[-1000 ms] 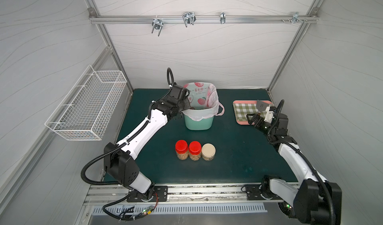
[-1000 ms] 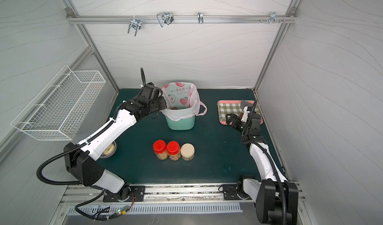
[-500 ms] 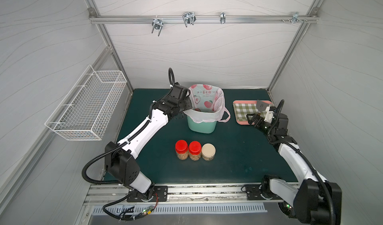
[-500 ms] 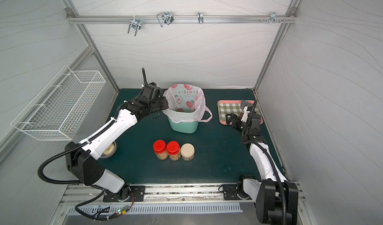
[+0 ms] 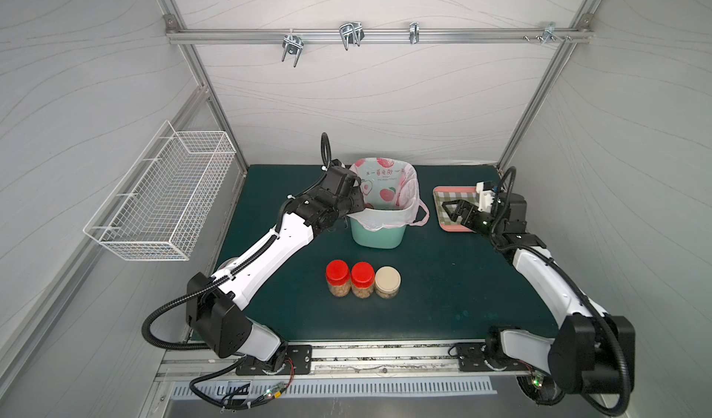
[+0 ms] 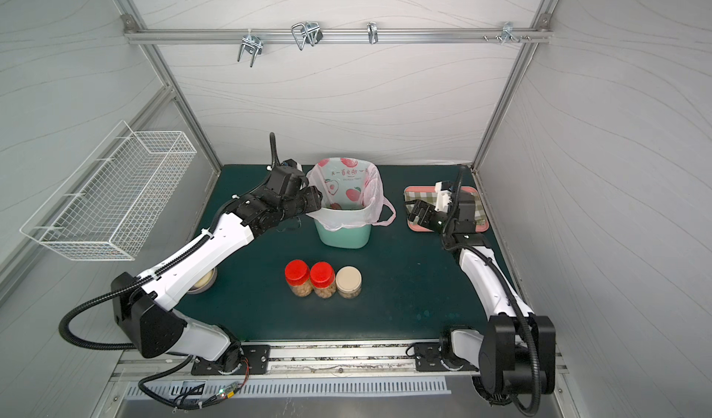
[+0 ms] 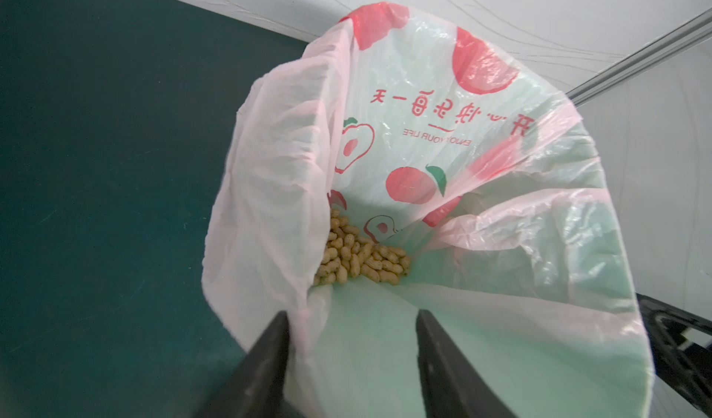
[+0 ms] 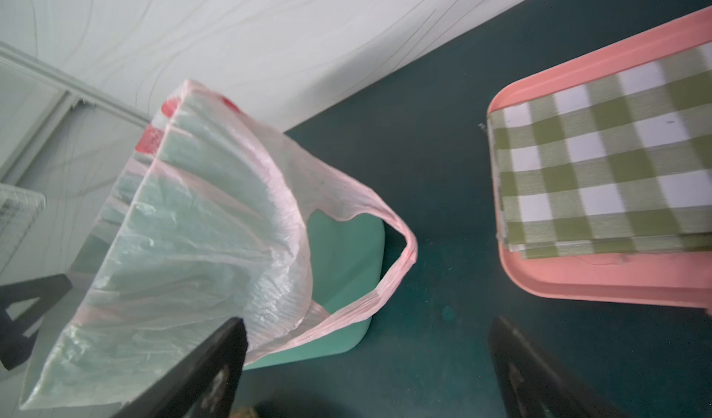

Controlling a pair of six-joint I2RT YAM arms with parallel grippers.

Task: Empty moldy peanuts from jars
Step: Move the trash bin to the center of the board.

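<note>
Three clear jars stand in a row at the mat's front middle. Two have red lids [image 5: 338,272] [image 5: 362,274] and one a beige lid [image 5: 388,279]; all hold peanuts [image 6: 301,289]. More peanuts [image 7: 362,254] lie in the pink printed bag [image 5: 385,181] that lines the mint-green bin [image 5: 377,237]. My left gripper [image 7: 352,314] is at the bin's left rim [image 5: 362,208], open, with the bag's edge loose between its fingers. My right gripper [image 5: 451,212] hangs open to the right of the bin, with nothing between its fingers [image 8: 215,358].
A pink tray [image 5: 454,228] with a green checked cloth [image 8: 601,165] sits at the back right, under the right wrist. A white wire basket [image 5: 165,196] hangs on the left wall. A shallow round dish [image 6: 202,281] lies partly under the left arm.
The left gripper's jaws have parted and let the bag's edge go. The bag's mouth now stands taller and wider. The right arm has moved a little.
</note>
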